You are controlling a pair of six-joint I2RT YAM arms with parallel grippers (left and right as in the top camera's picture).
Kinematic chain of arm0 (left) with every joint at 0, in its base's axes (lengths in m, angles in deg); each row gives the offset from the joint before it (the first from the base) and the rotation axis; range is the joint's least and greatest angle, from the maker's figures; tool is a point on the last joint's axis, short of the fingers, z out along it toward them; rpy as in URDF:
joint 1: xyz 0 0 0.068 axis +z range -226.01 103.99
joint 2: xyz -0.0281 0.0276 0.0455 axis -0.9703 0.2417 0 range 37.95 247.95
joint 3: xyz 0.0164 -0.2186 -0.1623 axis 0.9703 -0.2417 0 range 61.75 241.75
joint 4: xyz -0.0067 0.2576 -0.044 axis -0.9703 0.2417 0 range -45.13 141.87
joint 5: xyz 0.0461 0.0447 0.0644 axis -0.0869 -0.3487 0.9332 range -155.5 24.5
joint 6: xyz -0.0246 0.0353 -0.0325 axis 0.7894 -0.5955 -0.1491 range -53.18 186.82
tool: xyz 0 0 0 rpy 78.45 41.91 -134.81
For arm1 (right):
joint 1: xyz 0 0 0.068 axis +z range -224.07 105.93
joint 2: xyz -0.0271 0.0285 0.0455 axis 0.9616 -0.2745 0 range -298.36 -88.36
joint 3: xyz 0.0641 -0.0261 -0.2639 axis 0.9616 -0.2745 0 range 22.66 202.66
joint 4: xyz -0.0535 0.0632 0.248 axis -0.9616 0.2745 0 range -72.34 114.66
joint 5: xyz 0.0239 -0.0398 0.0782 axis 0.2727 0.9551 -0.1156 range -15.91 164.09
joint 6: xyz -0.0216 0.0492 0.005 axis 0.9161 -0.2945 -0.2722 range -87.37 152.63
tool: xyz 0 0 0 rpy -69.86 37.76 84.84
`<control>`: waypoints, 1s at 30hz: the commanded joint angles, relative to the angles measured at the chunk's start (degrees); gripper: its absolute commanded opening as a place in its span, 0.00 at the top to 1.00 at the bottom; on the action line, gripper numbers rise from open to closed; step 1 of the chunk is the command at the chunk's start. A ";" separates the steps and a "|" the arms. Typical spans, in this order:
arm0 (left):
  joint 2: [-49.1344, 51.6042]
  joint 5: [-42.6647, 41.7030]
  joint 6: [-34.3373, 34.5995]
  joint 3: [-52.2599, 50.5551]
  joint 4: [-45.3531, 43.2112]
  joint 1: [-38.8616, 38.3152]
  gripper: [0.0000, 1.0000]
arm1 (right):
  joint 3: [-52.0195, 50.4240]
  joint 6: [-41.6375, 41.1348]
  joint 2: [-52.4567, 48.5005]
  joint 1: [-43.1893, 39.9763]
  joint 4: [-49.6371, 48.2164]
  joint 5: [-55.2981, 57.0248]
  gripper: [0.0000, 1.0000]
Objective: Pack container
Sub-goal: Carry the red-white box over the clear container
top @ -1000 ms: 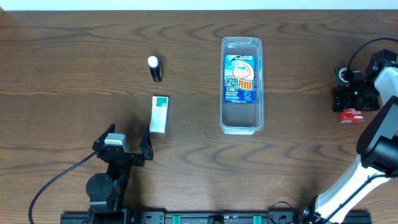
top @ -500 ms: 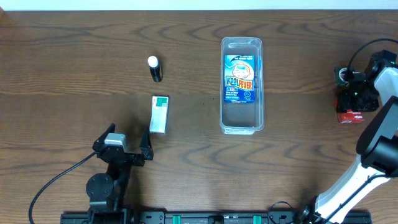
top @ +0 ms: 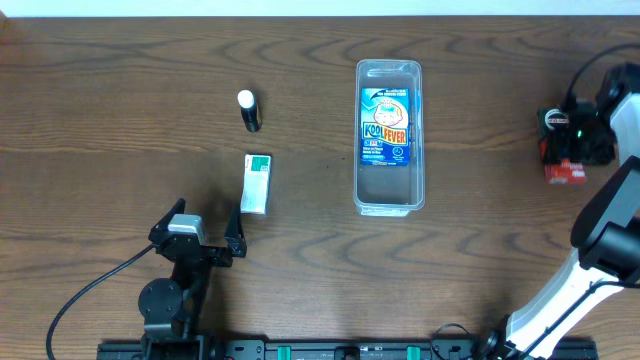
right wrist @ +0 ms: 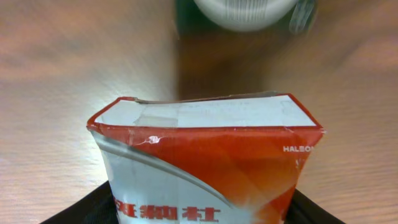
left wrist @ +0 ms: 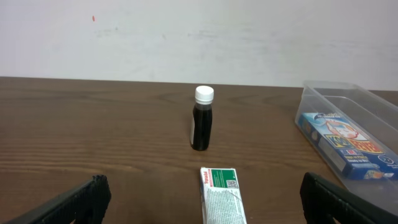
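The clear container (top: 389,201) stands right of centre with a blue Kool Fever box (top: 385,125) lying inside; it also shows in the left wrist view (left wrist: 348,118). My right gripper (top: 571,152) at the far right is shut on a red and white box (top: 566,174), which fills the right wrist view (right wrist: 205,162). My left gripper (top: 198,230) is open and empty near the front; a green and white box (top: 257,183) (left wrist: 222,193) lies just ahead of its jaws (left wrist: 209,205). A small dark bottle with a white cap (top: 248,110) (left wrist: 202,121) stands beyond it.
A dark green box with a round white logo lies just beyond the red box, also in the overhead view (top: 548,120). The right arm's cable loops over the table's right edge. A pale wall (left wrist: 199,37) runs behind the table.
My right gripper has shifted a little toward the far side with the red box in it. The left arm and the other things have not moved.
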 commanded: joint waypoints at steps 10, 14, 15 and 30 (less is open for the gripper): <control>-0.35 -0.61 -0.55 -1.05 1.84 0.35 0.02 | 19.23 -6.58 2.32 12.57 10.47 -13.22 0.37; -0.35 -0.63 -0.57 -1.05 1.84 0.35 0.02 | 21.33 -11.72 2.32 18.40 11.37 -14.12 0.37; -0.35 -0.63 -0.57 -1.05 1.84 0.35 0.02 | 21.38 -13.46 2.32 19.82 11.17 -14.12 0.37; -0.35 -0.61 -0.57 -1.05 1.84 0.35 0.02 | 21.31 -34.03 2.27 37.46 2.12 -10.71 0.37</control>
